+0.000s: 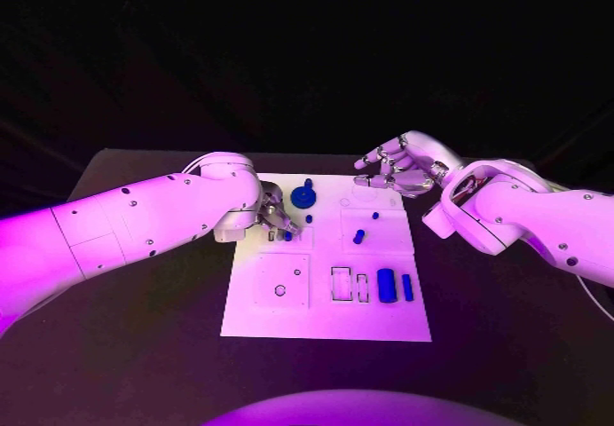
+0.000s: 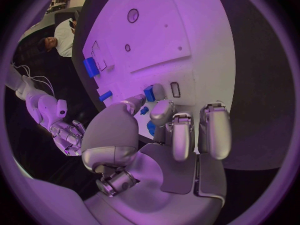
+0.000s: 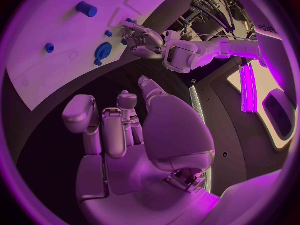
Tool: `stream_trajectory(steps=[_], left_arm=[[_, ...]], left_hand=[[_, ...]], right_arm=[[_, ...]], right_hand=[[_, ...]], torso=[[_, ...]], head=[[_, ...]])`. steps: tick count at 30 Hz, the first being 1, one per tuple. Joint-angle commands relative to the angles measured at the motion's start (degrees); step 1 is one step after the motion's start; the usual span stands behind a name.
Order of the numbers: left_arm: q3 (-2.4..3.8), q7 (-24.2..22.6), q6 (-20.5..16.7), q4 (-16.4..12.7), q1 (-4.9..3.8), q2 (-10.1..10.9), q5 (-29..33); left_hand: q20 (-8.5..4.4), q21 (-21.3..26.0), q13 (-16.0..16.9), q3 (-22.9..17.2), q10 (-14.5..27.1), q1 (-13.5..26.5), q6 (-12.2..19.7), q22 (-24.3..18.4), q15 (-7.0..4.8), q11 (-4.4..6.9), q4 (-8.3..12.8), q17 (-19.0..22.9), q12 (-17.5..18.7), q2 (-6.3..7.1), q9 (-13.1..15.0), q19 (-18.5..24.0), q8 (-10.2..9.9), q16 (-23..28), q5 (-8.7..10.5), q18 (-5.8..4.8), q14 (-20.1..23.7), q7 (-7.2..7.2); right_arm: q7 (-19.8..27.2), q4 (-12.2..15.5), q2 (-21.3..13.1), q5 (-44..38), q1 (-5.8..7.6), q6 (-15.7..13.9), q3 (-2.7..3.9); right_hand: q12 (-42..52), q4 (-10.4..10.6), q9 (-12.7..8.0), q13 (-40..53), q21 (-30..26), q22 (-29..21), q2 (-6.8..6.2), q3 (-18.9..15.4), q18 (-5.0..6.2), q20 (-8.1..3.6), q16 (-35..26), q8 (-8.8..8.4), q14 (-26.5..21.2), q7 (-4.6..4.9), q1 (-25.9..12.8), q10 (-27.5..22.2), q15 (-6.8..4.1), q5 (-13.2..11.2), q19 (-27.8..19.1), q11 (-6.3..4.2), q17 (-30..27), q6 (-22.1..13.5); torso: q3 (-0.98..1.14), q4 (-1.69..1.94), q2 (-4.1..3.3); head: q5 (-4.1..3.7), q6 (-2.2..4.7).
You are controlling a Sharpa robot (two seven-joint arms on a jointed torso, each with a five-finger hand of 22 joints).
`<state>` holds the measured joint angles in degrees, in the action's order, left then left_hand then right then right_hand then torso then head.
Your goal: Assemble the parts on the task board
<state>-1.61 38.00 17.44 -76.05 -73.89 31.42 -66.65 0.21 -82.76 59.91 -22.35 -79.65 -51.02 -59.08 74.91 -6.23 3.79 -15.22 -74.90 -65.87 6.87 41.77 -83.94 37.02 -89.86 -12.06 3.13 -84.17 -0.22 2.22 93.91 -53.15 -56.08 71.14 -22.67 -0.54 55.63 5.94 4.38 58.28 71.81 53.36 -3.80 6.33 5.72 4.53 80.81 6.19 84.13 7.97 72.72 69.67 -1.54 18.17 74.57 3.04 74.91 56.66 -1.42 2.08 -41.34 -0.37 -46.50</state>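
The left hand [image 1: 271,217] hangs low over the left edge of the flat white rectangular task board [image 1: 323,321], its fingers curled downward near a small blue block-shaped part [image 2: 149,93] that shows by the fingertips in the left wrist view; whether the hand actually grips this piece, or touches it at all, cannot be told. Just beside that hand, toward the far end of the board, a round blue gear-like part [image 1: 304,196] lies flat, with a small blue peg [image 1: 309,218] a little nearer the robot. Further right, a short blue cylinder [image 1: 359,236] lies tilted near the board's middle. In the nearer half, outlined recesses are cut into the plate, and to their right a wide blue rectangular block [image 1: 387,285] and a slim blue bar [image 1: 407,286] stand side by side. The right hand [image 1: 405,167] hovers above the far right corner of the board, fingers loosely spread and holding nothing.
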Motion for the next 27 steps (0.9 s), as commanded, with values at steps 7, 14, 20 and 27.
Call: stream_trajectory(steps=[7,14,20,27], left_arm=[[0.63,-0.5,-1.0,-1.2,-0.08,1.3,0.1],[1.79,-0.5,-1.2,-2.6,-0.3,2.5,0.1],[3.99,-0.4,0.5,-4.0,-1.45,4.0,1.9],[4.57,-0.4,5.5,1.5,-5.32,3.1,3.3]], left_hand=[[-0.48,0.1,0.0,6.4,-0.5,0.4,-0.5,7.2,-0.44,0.12,-1.3,-15.1,0.3,-0.5,-0.1,-2.4,-0.5,-0.1,2.59,-0.95,-5.8,-0.14],[-0.47,0.3,-0.1,8.6,-0.4,0.1,-0.5,7.1,-0.45,0.1,-1.3,-15.1,0.4,-0.85,-0.2,-2.4,-0.7,-0.1,3.81,-0.9,-5.8,-0.12],[-0.26,3.7,-7.5,11.1,3.8,-2.7,2.5,3.8,-0.12,-0.62,-1.1,-15.1,7.0,-1.64,-0.4,-0.8,-1.8,-0.1,3.8,-0.01,-5.8,0.87],[1.26,7.9,-15.9,13.7,9.5,-7.6,7.8,0.1,1.63,-2.91,-1.2,-15.1,14.3,-2.77,-3.7,1.2,-6.7,-0.1,3.67,0.89,-5.8,3.56]], right_arm=[[0.6,0.0,0.0,0.1,-0.05,0.6,-0.01],[0.6,-0.1,-0.1,0.2,-0.07,0.7,-0.03],[0.6,-0.3,0.0,0.3,-0.11,0.8,-0.06],[0.6,-0.6,0.0,0.4,-0.13,0.8,-0.1]], right_hand=[[-0.3,0.0,-0.1,-0.2,-0.4,-0.3,0.36,-0.4,1.17,-0.04,-0.4,0.26,2.7,-0.02,-0.4,-0.6,0.09,-0.2,-0.4,-0.11,0.6,0.0],[-0.4,0.1,-0.1,-0.3,-0.5,-0.4,0.35,-0.5,1.19,-0.04,-0.6,0.26,2.6,-0.02,-0.4,-0.6,0.09,-0.3,-0.5,-0.1,0.3,0.0],[-0.4,0.1,-0.1,-0.3,-0.5,-0.4,0.35,-0.5,1.19,-0.04,-0.6,0.26,2.6,-0.02,-0.4,-0.6,0.09,-0.3,-0.5,-0.1,0.3,0.0],[-0.4,0.1,-0.1,-0.3,-0.5,-0.4,0.35,-0.5,1.19,-0.04,-0.6,0.26,2.6,-0.02,-0.4,-0.6,0.09,-0.3,-0.5,-0.1,0.3,0.0]], torso=[[-0.02,0.01,0.03],[-0.07,0.0,0.02],[-0.07,-0.05,0.01],[-0.01,0.09,0.01]], head=[[0.08,0.03],[0.17,0.14],[0.21,0.42],[0.28,0.86]])
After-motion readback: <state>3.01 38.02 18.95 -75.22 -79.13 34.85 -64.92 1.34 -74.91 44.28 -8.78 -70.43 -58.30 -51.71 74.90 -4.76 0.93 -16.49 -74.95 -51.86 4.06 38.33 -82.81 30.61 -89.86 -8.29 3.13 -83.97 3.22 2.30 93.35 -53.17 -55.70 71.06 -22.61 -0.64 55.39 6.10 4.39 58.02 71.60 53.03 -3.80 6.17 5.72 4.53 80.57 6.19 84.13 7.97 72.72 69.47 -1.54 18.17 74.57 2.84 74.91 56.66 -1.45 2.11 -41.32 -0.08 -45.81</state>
